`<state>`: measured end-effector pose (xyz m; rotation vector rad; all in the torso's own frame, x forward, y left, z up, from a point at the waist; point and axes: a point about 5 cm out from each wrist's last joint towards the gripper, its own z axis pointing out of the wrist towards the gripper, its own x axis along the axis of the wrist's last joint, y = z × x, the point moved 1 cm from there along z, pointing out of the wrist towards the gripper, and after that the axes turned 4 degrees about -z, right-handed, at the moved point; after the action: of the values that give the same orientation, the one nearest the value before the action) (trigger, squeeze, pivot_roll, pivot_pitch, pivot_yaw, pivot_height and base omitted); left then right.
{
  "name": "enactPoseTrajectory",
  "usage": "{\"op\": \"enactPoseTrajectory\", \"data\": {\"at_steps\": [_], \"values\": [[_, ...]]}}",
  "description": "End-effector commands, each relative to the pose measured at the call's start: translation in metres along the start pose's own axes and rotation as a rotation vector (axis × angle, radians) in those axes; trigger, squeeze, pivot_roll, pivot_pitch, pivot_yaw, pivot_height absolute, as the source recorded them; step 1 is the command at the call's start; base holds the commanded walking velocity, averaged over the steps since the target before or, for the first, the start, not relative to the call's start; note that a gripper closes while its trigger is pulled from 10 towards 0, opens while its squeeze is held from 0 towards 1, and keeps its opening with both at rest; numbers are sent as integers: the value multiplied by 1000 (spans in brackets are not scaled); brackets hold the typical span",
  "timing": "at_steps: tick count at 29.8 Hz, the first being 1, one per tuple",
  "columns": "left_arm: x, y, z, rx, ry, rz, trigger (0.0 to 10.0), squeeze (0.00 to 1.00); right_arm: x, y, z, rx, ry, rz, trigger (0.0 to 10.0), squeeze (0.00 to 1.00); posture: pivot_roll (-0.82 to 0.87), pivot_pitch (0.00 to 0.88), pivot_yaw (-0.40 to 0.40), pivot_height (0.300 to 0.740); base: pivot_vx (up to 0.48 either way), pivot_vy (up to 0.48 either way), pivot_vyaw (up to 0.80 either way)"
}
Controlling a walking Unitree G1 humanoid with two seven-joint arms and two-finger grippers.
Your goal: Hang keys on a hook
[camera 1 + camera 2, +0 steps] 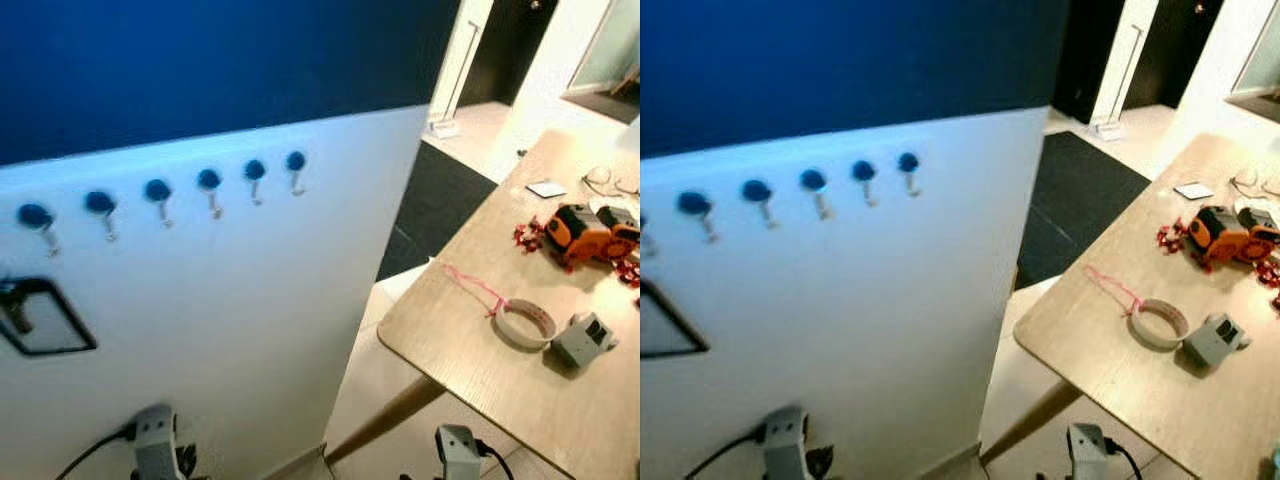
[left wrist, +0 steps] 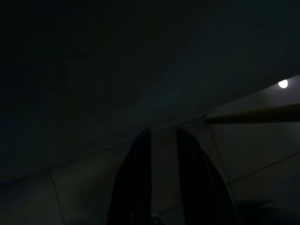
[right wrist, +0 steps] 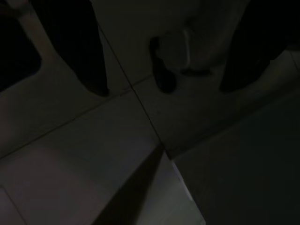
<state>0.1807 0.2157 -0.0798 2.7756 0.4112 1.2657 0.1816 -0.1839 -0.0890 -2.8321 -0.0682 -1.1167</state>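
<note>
So we stand facing the white wall panel, with its row of 6 blue-knobbed hooks running across it, and the wooden surface off to the right. No bare bunch of keys is plain to us; our best guess is what hangs on the wall at the far left, by the black frame. A roll of tape with a pink cord lies beside a small grey fob, near the middle of that surface. Farther right sit an orange toy and some red bits.

The keys, as we judge it, already hang on the wall at the left, so we should leave them there and let the roll of tape be.

Both arms hang low at the near edge. In the left wrist view the left gripper has its fingers slightly apart, holding nothing. In the right wrist view the right gripper has its fingers wide apart over floor tiles. The roll of tape lies well apart from both, far and to the right.
</note>
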Motion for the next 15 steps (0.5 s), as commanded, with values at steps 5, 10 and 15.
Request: {"op": "enactPoseTrajectory", "data": {"at_steps": [5, 10, 15], "values": [[3, 9, 0, -96, 24, 71, 10000, 0, -6, 5, -3, 5, -9, -13, 10000, 0, 15, 36, -22, 740, 0, 0, 0], [4, 15, -3, -178, 74, 141, 10000, 0, -5, 5, -4, 4, 0, -24, 10000, 0, 15, 38, -28, 740, 0, 0, 0], [2, 12, -5, -163, 71, 153, 10000, 0, -4, 6, -4, -5, 9, -38, 10000, 0, 14, 39, -32, 740, 0, 0, 0]]}}
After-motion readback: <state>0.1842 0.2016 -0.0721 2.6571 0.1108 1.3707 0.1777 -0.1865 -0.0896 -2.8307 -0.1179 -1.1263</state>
